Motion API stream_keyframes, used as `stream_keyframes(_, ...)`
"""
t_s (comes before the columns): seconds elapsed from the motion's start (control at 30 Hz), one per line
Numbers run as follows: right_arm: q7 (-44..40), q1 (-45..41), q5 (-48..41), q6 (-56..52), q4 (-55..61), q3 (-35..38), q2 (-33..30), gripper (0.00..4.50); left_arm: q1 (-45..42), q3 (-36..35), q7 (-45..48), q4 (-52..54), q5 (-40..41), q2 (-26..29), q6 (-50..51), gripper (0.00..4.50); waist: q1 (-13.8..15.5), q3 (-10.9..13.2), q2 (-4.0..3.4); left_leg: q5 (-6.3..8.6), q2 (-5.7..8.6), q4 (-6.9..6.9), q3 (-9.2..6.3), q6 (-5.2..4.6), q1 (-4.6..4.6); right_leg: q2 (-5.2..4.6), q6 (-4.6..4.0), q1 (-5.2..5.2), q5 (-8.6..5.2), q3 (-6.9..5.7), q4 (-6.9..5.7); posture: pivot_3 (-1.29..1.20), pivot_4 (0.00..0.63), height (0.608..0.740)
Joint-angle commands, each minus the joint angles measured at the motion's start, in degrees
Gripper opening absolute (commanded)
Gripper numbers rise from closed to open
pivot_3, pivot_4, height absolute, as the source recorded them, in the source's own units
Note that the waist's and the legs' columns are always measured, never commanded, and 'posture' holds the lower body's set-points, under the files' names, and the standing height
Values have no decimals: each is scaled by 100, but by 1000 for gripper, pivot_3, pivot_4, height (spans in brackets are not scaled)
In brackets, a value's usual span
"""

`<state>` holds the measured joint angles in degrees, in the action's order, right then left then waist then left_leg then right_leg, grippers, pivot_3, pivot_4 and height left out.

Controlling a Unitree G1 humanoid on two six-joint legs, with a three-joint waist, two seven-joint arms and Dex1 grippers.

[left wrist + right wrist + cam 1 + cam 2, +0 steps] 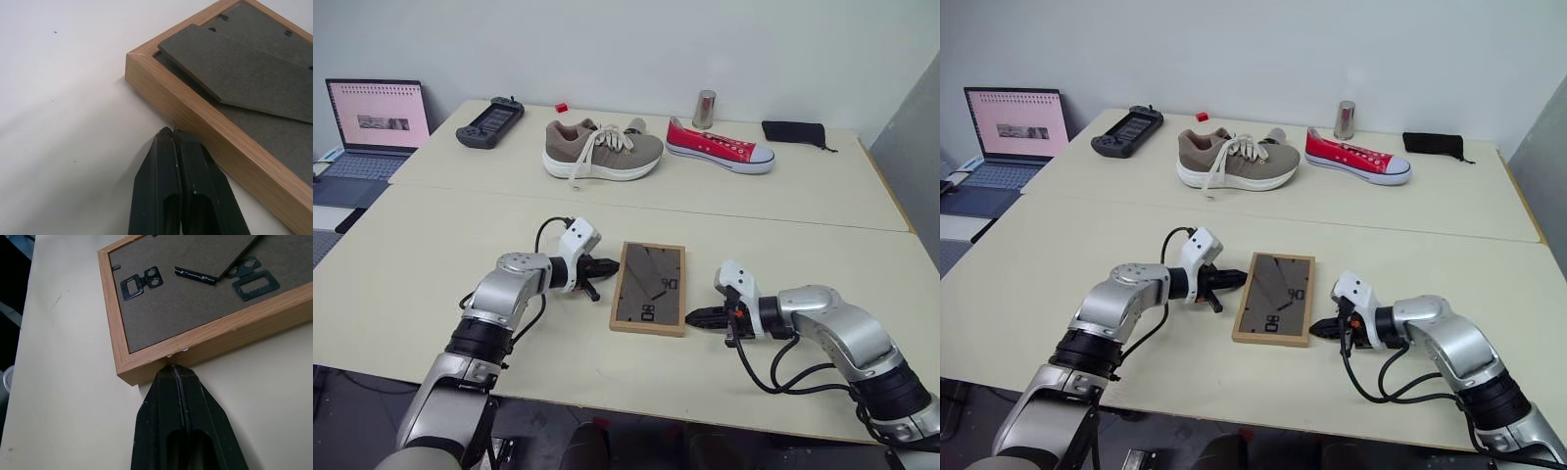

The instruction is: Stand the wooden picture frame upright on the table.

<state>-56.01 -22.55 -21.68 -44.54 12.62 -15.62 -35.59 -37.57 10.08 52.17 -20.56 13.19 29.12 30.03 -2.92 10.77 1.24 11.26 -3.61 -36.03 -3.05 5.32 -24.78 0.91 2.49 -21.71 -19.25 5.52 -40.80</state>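
Light-wood wooden picture frame point(649, 288) lies flat, back panel up, mid-near on the table point(431, 255); nothing stood up yet. Left gripper point(598, 266) and right gripper point(697, 316) flank it, both pinched closed and empty, tips at its side edges. Lifting and propping on the stand remain.

I count one wooden picture frame point(648, 289) lying between my two end effectors, the left end effector point(596, 271) and the right end effector point(697, 316). At twelve o'clock sit two shoes: one tan sneaker point(601, 150) and one red sneaker point(718, 146). I also count one metal cup point(705, 109), one black pouch point(794, 132), one game controller point(490, 122), one small red block point(562, 107) and one laptop point(370, 130) at ten o'clock.
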Motion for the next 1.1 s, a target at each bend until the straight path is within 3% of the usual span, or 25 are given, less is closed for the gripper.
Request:
stream_keyframes(0.03, 76, -42, 39, 44, 71, 145, -106, 0, -38, 50, 95, 14, -154, 47, -63, 37, 3, 0, 0, 0, 0, -1, 0, 0, 0, 0, 0, 2, 0, 0, 0, 0, 150, 740)
stream_keyframes(0.2, 254, -104, 252, 179, -201, 333, -331, 0, 125, -236, 518, 372, 85, 548, 239, 37, -50, 0, 0, 0, -2, 0, 1, 0, 0, 1, 0, -1, 0, 0, 0, 0, 150, 740)
stream_keyframes(0.3, 334, -235, 349, 256, -394, 371, -300, 0, 272, -274, 1243, 800, 516, 1073, 929, 447, -72, 0, 0, 0, -6, 2, 0, 0, 3, 3, 0, -4, 0, -1, -5, 0, 150, 740)
stream_keyframes(0.47, 355, -381, 442, 363, -601, 282, -152, 0, 229, -270, 1983, 851, 974, 1608, 1909, 1596, -73, 0, 0, 0, -5, 4, 0, -1, 3, 4, 0, -6, 0, -1, -6, 0, 150, 740)
stream_keyframes(0.63, 346, -436, 601, 456, -669, 120, -21, 0, -155, -333, 2390, 503, 1663, 1609, 3404, 2616, -35, 1, 0, 1, -2, 3, -1, -1, -2, 2, 1, -6, -1, -3, -4, 0, 150, 740)
stream_keyframes(0.9, 391, -505, 701, 427, -678, 53, 121, 0, -577, -116, 2484, -289, 1676, 1371, 3704, 4344, -44, 1, 0, 0, -6, 3, -2, -1, 0, 4, 1, -8, -1, -7, -7, 0, 150, 740)
stream_keyframes(1.1, 379, -518, 758, 394, -649, 15, 158, 0, -813, 98, 2509, -874, 1484, 955, 3478, 4496, -38, 0, 0, 0, -5, 2, -2, 0, 0, 3, 0, -7, 0, -6, -7, 0, 150, 740)
